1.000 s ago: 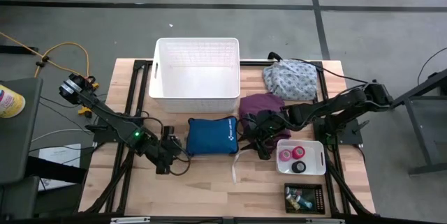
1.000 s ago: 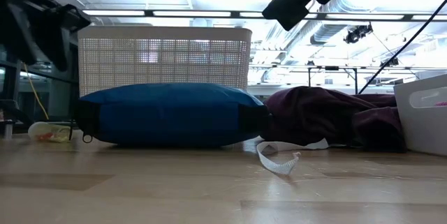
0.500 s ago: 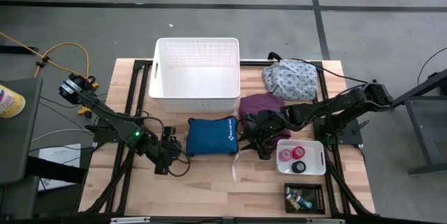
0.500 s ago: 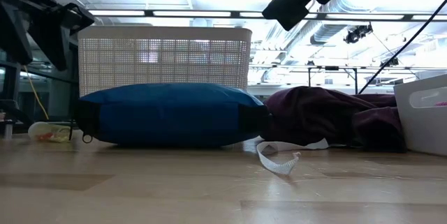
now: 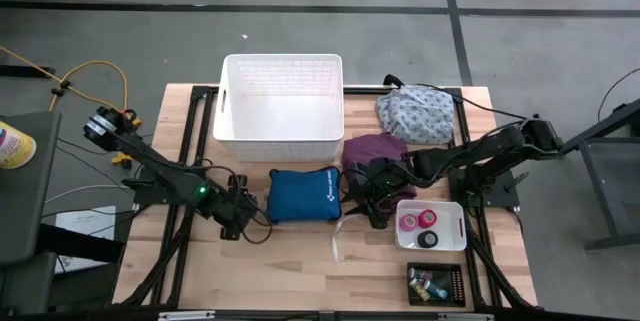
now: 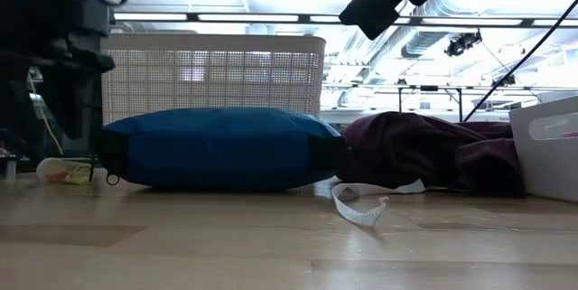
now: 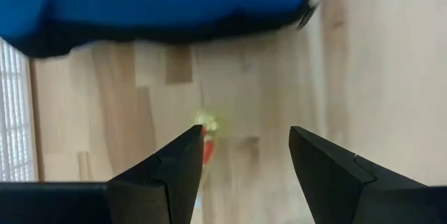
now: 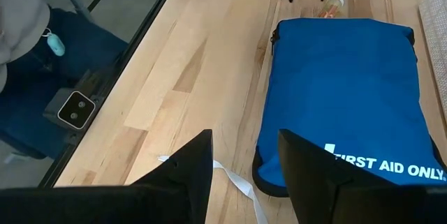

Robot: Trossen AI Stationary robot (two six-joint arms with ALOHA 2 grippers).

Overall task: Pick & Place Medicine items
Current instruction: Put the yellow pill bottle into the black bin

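Down at the bottom right of the overhead frame, a small dark tray (image 5: 436, 284) holds a jumble of tiny medicine items. Just above it, a white tub (image 5: 431, 225) carries a pink roll (image 5: 409, 222), a red roll (image 5: 427, 218) and a black roll (image 5: 428, 239).

Middle of the table (image 5: 300, 271) now: the left gripper (image 5: 240, 219) hangs low at the left end of the blue pouch (image 5: 304, 195), jaws spread apart and holding nothing. From its own camera, a greenish vial (image 7: 204, 133) with some red on it lies on the wood right between the jaw tips. The level camera shows that vial (image 6: 63, 173) resting on the table just off the pouch's end, near but not touching.

Right side of centre, the right gripper (image 5: 370, 201) sits over the pouch's other end, jaws partly open, nothing in them. A white strap (image 6: 361, 207) curls on the wood there.

Further up, a purple bundle (image 5: 374, 150), a floral bundle (image 5: 416, 114), and a big white basket (image 5: 282, 107) at top centre.
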